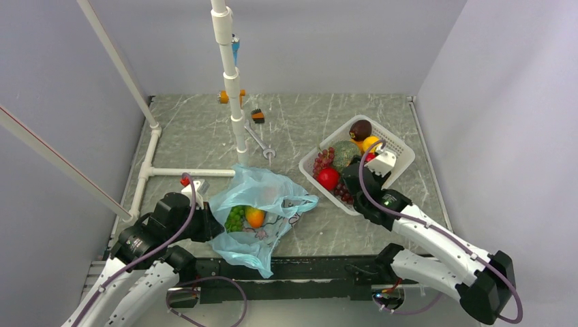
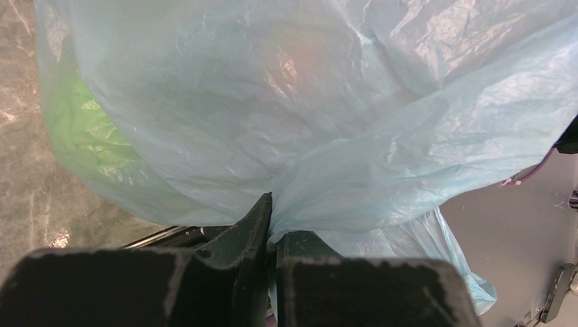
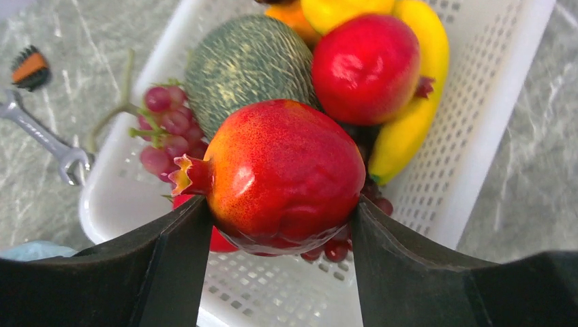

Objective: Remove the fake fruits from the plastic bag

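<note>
Two arms are seen at the near edge of the grey desk (image 1: 307, 122). The plastic bag (image 1: 262, 197) is laid on the desk by the left arm. Its thin edge is pinched in the left tool (image 2: 271, 218), which is closed almost all the way. A white basket (image 1: 402, 153) is set to the right. Over it, a red fruit (image 3: 286, 163) is gripped on both sides by the right tool (image 3: 278, 204), whose fingers are spread wide around it. A green grape bunch (image 1: 234, 218) and an orange fruit (image 1: 255, 217) are seen inside the bag.
</note>
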Controlling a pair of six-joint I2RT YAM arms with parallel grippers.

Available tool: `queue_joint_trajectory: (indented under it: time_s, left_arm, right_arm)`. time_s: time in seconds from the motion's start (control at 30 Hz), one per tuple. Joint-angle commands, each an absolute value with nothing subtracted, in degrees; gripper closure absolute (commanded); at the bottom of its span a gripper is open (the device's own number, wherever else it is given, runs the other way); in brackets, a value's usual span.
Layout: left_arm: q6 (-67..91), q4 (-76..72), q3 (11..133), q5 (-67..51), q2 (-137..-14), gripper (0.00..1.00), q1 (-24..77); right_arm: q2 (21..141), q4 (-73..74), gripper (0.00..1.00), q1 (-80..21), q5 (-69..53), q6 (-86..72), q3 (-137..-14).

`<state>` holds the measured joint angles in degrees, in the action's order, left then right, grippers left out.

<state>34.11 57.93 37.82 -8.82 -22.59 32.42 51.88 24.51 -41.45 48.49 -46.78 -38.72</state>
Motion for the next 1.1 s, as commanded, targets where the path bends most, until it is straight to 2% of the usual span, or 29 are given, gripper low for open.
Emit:
queue_joint_trajectory:
  time_s: [0.0,0.07,0.23,0.53,0.57,0.6,0.63,0.67,0.83,1.07]
  left_arm:
    - [33.36,56.34,37.80,-9.75,-21.95,0.89,32.24]
    - [33.14,56.30,37.87,-9.94,-22.28,0.89,32.23]
    - [33.30,56.24,37.81,-9.92,-22.12,0.89,32.23]
    - [33.16,56.24,37.79,-10.08,-21.91,0.90,32.23]
    - [33.14,56.25,37.79,-10.10,-22.03,0.90,32.24]
    - [33.15,56.21,37.79,-10.11,-21.99,0.90,32.20]
    - [33.28,56.22,37.79,-10.03,-21.91,0.90,32.25]
    - [33.39,56.25,37.79,-9.88,-21.74,0.90,32.23]
    - [33.25,56.14,37.72,-10.01,-21.53,0.89,32.22]
    - [33.01,56.09,37.79,-10.26,-22.08,0.90,32.25]
  right_arm:
    - [50.78,33.87,1.00,-40.21,42.46,-57.33,-38.51]
    - [48.28,34.60,1.00,-40.18,41.22,-57.91,-37.22]
    - [41.90,35.41,0.84,-40.13,39.21,-58.00,-33.36]
    - [41.58,34.45,0.36,-40.08,37.25,-53.72,-32.84]
    - [41.51,34.19,0.29,-40.10,37.24,-53.01,-32.98]
    - [41.26,33.93,0.15,-40.08,37.26,-52.46,-33.13]
    - [40.92,33.83,0.05,-40.08,37.20,-52.06,-33.25]
    - [40.35,33.31,0.01,-40.03,36.88,-51.19,-33.45]
    - [36.96,28.26,0.01,-40.23,30.86,-43.60,-34.94]
    - [36.88,14.39,0.01,-40.76,6.00,-30.56,-37.02]
